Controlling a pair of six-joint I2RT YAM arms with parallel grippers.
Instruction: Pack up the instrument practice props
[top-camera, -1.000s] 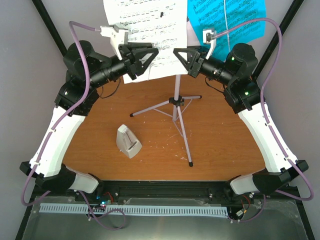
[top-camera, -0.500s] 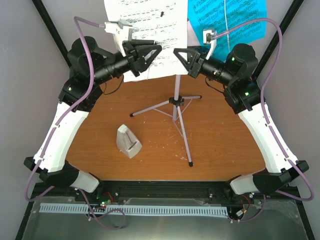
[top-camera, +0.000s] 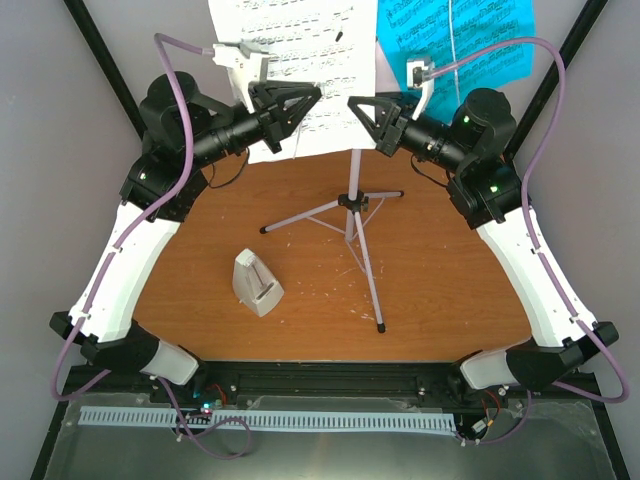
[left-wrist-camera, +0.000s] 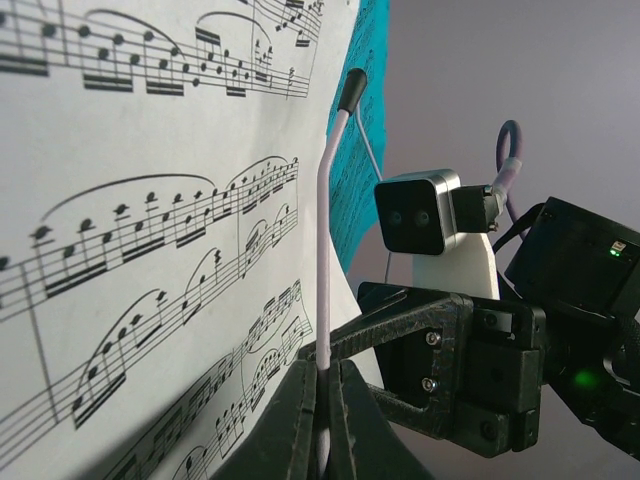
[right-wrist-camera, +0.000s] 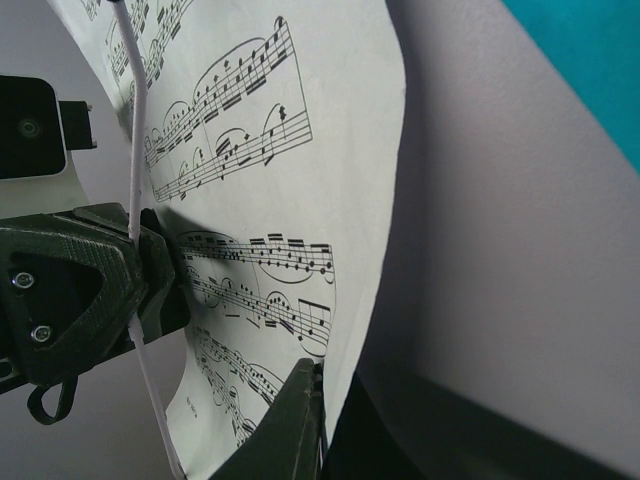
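Observation:
The white music stand (top-camera: 352, 200) rises on thin tripod legs at mid-table. A white sheet-music page (top-camera: 300, 70) and a blue page (top-camera: 460, 40) lean on it. My left gripper (top-camera: 318, 93) is shut on the stand's thin pale retaining wire (left-wrist-camera: 325, 250), which runs up in front of the white page (left-wrist-camera: 150, 250). My right gripper (top-camera: 351, 101) faces it from the right. In the right wrist view the right gripper (right-wrist-camera: 320, 372) is shut on the white page's (right-wrist-camera: 300, 150) lower right edge. The small white metronome (top-camera: 257, 283) stands on the table, left of centre.
The brown tabletop (top-camera: 450, 280) is ringed by grey walls and a black frame. The stand's longest leg (top-camera: 372, 290) reaches toward the near edge. Purple cables (top-camera: 185, 110) loop over both arms. Blue page edge (left-wrist-camera: 360, 150) shows behind the wire.
My left gripper has moved slightly right to the stand's wire and closed on it. The right arm, the metronome and the stand have stayed still.

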